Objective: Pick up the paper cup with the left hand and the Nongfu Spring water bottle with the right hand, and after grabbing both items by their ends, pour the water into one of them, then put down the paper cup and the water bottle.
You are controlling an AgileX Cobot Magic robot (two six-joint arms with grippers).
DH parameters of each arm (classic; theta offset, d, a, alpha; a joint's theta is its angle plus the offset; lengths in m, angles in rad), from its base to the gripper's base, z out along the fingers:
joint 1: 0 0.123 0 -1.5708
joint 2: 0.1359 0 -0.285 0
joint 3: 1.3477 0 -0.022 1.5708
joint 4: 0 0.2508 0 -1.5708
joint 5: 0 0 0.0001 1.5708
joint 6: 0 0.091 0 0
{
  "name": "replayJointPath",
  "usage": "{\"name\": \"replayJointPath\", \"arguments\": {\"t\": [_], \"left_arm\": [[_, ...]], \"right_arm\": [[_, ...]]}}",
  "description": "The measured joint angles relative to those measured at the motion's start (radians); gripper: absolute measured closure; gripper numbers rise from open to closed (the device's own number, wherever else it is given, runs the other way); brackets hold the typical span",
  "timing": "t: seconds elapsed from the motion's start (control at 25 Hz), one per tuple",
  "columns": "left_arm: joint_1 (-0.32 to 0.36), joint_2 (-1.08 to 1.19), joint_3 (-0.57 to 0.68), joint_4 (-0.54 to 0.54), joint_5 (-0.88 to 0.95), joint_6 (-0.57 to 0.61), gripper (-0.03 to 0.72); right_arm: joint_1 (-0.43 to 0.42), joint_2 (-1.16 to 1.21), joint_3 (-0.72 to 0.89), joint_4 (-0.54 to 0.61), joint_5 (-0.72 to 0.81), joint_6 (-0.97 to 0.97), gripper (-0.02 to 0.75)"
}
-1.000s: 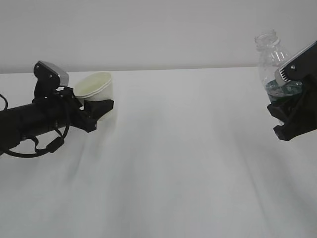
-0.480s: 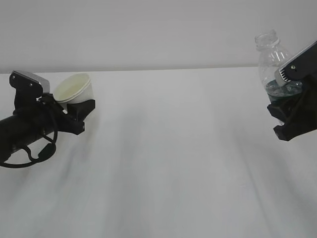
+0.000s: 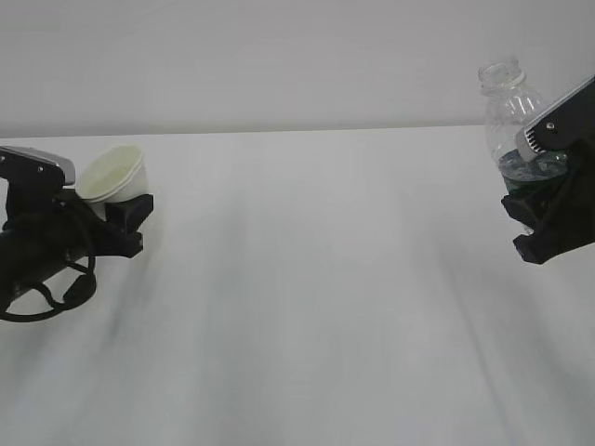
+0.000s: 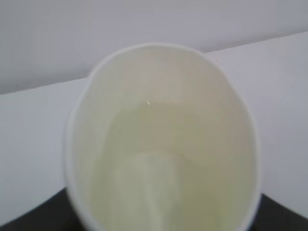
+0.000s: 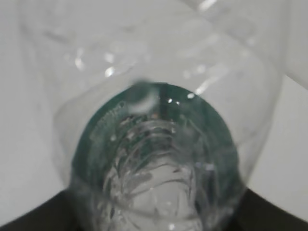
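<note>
The white paper cup hangs at the far left, tipped so its cream inside faces up and left. My left gripper is shut on its lower end. In the left wrist view the paper cup fills the frame, and I cannot tell whether it holds liquid. The clear, capless Nongfu Spring water bottle is held in the air at the right edge, its neck leaning left. My right gripper is shut on its base, below the dark green label. The right wrist view looks down on the water bottle, and water glints inside it.
A white table spreads below both arms, with a pale wall behind it. The left arm's looping cable hangs near the left edge. Nothing else stands on the surface in view.
My left arm has drawn back to the left and slightly down, carrying the paper cup with it. The right gripper and bottle have not moved.
</note>
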Motion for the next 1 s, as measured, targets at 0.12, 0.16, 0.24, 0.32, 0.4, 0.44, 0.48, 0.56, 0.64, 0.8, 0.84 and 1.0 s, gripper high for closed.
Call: {"name": "replayJointPath", "arguments": {"t": [0.12,0.16,0.24,0.32,0.4,0.44,0.48,0.56,0.64,0.8,0.84,1.0], "left_arm": [[0.000,0.000,0.033,-0.047,0.000,0.026,0.289],[0.000,0.000,0.042,-0.062,0.000,0.030,0.289],[0.000,0.000,0.055,-0.100,0.000,0.038,0.289],[0.000,0.000,0.064,-0.120,0.000,0.044,0.289],[0.000,0.000,0.070,-0.137,0.000,0.048,0.289],[0.000,0.000,0.071,-0.142,0.000,0.053,0.289],[0.000,0.000,0.071,-0.145,0.000,0.053,0.289],[0.000,-0.001,0.071,-0.158,0.000,0.057,0.289],[0.000,-0.004,0.072,-0.181,-0.002,0.058,0.290],[0.000,-0.006,0.072,-0.227,-0.004,0.062,0.293],[0.000,-0.006,0.072,-0.231,-0.004,0.064,0.293],[0.000,-0.006,0.072,-0.272,-0.004,0.071,0.295]], "right_arm": [[0.000,0.000,0.000,0.000,0.000,0.000,0.372],[0.000,0.000,0.000,0.000,0.000,0.000,0.372],[0.000,0.000,0.000,0.000,0.000,0.000,0.372],[0.000,0.000,0.000,0.000,0.000,0.000,0.372],[0.000,0.000,0.000,0.000,0.000,0.000,0.372],[0.000,0.000,0.000,0.000,0.000,0.000,0.372],[0.000,0.000,0.000,0.000,0.000,0.000,0.372],[0.000,0.000,0.000,0.000,0.000,0.000,0.372],[0.000,0.000,0.000,0.000,0.000,0.000,0.372],[0.000,0.000,0.000,0.000,0.000,0.000,0.372],[0.000,0.000,0.000,0.000,0.000,0.000,0.372],[0.000,0.000,0.000,0.000,0.000,0.000,0.372]]}}
